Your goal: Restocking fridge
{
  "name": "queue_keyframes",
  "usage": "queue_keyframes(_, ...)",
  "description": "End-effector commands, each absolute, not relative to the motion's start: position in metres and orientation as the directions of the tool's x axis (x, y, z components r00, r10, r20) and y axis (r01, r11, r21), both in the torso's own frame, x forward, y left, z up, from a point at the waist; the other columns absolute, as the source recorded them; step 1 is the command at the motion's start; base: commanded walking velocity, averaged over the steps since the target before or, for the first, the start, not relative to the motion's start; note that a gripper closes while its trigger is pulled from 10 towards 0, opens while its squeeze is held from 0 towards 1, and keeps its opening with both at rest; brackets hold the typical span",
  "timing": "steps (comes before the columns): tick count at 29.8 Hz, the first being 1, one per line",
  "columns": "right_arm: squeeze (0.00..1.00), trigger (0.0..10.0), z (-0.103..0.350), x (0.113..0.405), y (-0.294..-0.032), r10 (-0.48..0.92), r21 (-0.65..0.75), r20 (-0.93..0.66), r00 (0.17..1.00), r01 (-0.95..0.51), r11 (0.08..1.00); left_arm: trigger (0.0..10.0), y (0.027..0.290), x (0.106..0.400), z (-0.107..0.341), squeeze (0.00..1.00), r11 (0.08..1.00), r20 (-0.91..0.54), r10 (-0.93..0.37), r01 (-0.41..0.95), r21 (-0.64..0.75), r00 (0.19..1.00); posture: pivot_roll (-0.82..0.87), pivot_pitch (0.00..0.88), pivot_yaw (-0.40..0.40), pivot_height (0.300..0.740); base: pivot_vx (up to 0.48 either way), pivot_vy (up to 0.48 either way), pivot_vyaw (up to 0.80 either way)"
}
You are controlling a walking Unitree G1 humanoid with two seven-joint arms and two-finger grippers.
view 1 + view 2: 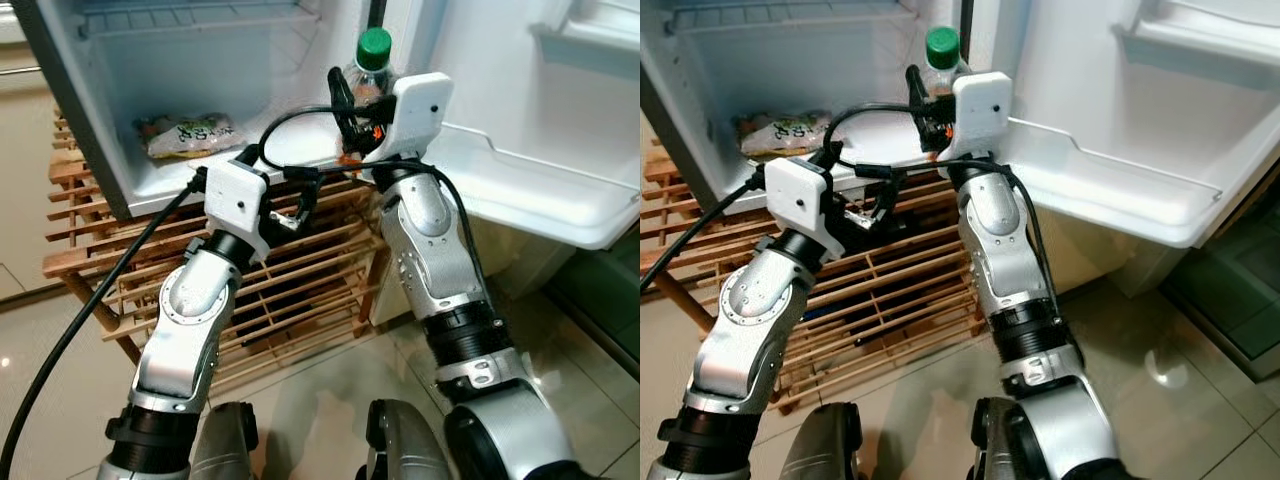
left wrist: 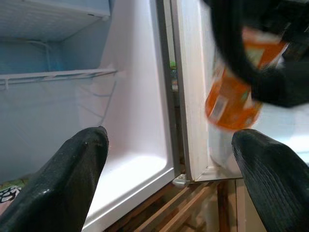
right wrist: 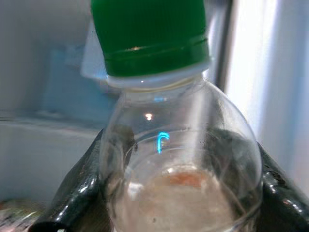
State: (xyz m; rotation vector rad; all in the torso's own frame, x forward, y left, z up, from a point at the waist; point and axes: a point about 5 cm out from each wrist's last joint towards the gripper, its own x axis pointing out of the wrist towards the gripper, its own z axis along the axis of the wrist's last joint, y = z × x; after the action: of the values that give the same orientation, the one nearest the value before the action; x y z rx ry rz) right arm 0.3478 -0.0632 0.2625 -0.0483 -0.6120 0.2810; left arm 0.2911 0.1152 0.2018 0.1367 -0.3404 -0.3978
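Pale floor tiles and a slatted wooden rack (image 1: pixel 300 290) frame the small open fridge (image 1: pixel 180 90) that stands on it, door (image 1: pixel 530 190) swung wide to your right. Your right gripper (image 1: pixel 352 108) is clamped on a clear bottle (image 1: pixel 368 75) with a green cap (image 1: pixel 374 47) and an orange label, its fingers (image 3: pixel 79 188) pressed to both sides of the shoulder just under the neck, which keeps the bottle upright and the cap free as it nears the opening. You have the bottle at the fridge's front edge, near the hinge corner where cabinet meets door, not yet set down on anything. Your left gripper (image 1: pixel 290 205) sits lower, at the front lip of the fridge floor, fingers (image 2: pixel 72 179) spread wide and holding nothing, apparently kept out of the way. A snack packet (image 1: pixel 188 133) already lies flat toward the back left corner of the fridge floor, leaving the front right corner bare, likely the easiest landing spot. The door shelf (image 1: pixel 540 195) looks equally reachable; you still have to choose.
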Motion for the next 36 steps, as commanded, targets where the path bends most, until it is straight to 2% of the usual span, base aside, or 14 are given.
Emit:
queue_keyframes(1, 0.0, 0.0, 0.28, 0.343, -0.074, 0.227, -0.149, 0.639, 0.735, -0.171, 0.974, 10.0, 0.116, 0.292, 0.204, 0.0, 0.914, 0.299, -0.4, 0.355, 0.194, 0.867, -0.04, 0.0, -0.03, 0.613, 0.0, 0.0, 0.0)
queue_keyframes(4, 0.0, 0.0, 0.301, 0.333, -0.081, 0.213, -0.142, 0.704, 0.677, -0.16, 0.977, 10.0, 0.115, 0.29, 0.205, 0.0, 0.912, 0.299, -0.406, 0.365, 0.186, 0.863, -0.06, 0.0, -0.022, 0.613, 0.0, 0.0, 0.0)
queue_keyframes(5, 0.0, 0.0, 0.317, 0.324, -0.082, 0.22, -0.13, 0.755, 0.618, -0.187, 0.974, 10.0, 0.114, 0.29, 0.205, 0.0, 0.911, 0.299, -0.41, 0.371, 0.18, 0.862, -0.06, 0.0, -0.022, 0.613, 0.0, 0.0, 0.0)
queue_keyframes(6, 0.0, 0.0, 0.317, 0.324, -0.082, 0.22, -0.13, 0.755, 0.618, -0.187, 0.974, 10.0, 0.114, 0.29, 0.205, 0.0, 0.911, 0.299, -0.41, 0.371, 0.18, 0.862, -0.06, 0.0, -0.022, 0.613, 0.0, 0.0, 0.0)
queue_keyframes(9, 0.0, 0.0, 0.342, 0.312, -0.085, 0.226, -0.086, 0.816, 0.533, -0.274, 0.958, 10.0, 0.114, 0.289, 0.204, 0.0, 0.908, 0.297, -0.417, 0.38, 0.175, 0.859, -0.06, 0.0, -0.019, 0.613, 0.0, 0.0, 0.0)
queue_keyframes(14, 0.0, 0.0, 0.356, 0.308, -0.093, 0.222, -0.126, 0.844, 0.488, -0.222, 0.967, 10.0, 0.113, 0.289, 0.204, 0.0, 0.904, 0.292, -0.427, 0.391, 0.175, 0.856, -0.07, 0.0, -0.014, 0.613, 0.0, 0.0, 0.0)
queue_keyframes(15, 0.0, 0.0, 0.355, 0.311, -0.101, 0.219, -0.174, 0.84, 0.497, -0.135, 0.975, 10.0, 0.113, 0.289, 0.203, 0.0, 0.903, 0.289, -0.427, 0.392, 0.172, 0.857, -0.07, 0.0, -0.012, 0.613, 0.0, 0.0, 0.0)
queue_keyframes(18, 0.0, 0.0, 0.345, 0.319, -0.11, 0.214, -0.231, 0.811, 0.544, -0.039, 0.972, 10.0, 0.113, 0.29, 0.2, 0.0, 0.904, 0.273, -0.427, 0.398, 0.158, 0.862, -0.07, 0.0, -0.012, 0.613, 0.0, 0.0, 0.0)
queue_keyframes(22, 0.0, 0.0, 0.326, 0.327, -0.119, 0.217, -0.286, 0.764, 0.608, 0.018, 0.958, 10.0, 0.112, 0.293, 0.184, 0.0, 0.899, 0.215, -0.438, 0.427, 0.098, 0.873, -0.07, 0.0, -0.009, 0.613, 0.0, 0.0, 0.0)
queue_keyframes(26, 0.0, 0.0, 0.306, 0.335, -0.126, 0.187, -0.292, 0.724, 0.664, 0.048, 0.955, 10.0, 0.097, 0.295, 0.173, 0.0, 0.849, 0.167, -0.529, 0.522, 0.083, 0.832, -0.08, 0.0, 0.001, 0.613, 0.0, 0.0, 0.0)
queue_keyframes(29, 0.0, 0.0, 0.298, 0.338, -0.127, 0.18, -0.3, 0.71, 0.681, 0.062, 0.952, 10.0, 0.086, 0.295, 0.174, 0.0, 0.811, 0.17, -0.583, 0.579, 0.081, 0.794, -0.07, 0.0, 0.003, 0.613, 0.0, 0.0, 0.0)
queue_keyframes(30, 0.0, 0.0, 0.294, 0.341, -0.129, 0.169, -0.303, 0.699, 0.694, 0.074, 0.95, 10.0, 0.07, 0.294, 0.175, 0.0, 0.748, 0.167, -0.662, 0.659, 0.084, 0.73, -0.08, 0.0, 0.006, 0.613, 0.0, 0.0, 0.0)
queue_keyframes(33, 0.0, 0.0, 0.292, 0.343, -0.13, 0.163, -0.308, 0.695, 0.701, 0.085, 0.948, 10.0, 0.056, 0.291, 0.178, 0.0, 0.653, 0.164, -0.755, 0.752, 0.094, 0.635, -0.09, 0.0, 0.011, 0.613, 0.0, 0.0, 0.0)
queue_keyframes(36, 0.0, 0.0, 0.288, 0.346, -0.131, 0.15, -0.293, 0.681, 0.717, 0.079, 0.953, 10.0, 0.052, 0.297, 0.187, 0.0, 0.614, 0.182, -0.783, 0.786, 0.076, 0.594, -0.1, 0.0, 0.012, 0.613, 0.0, 0.0, 0.0)
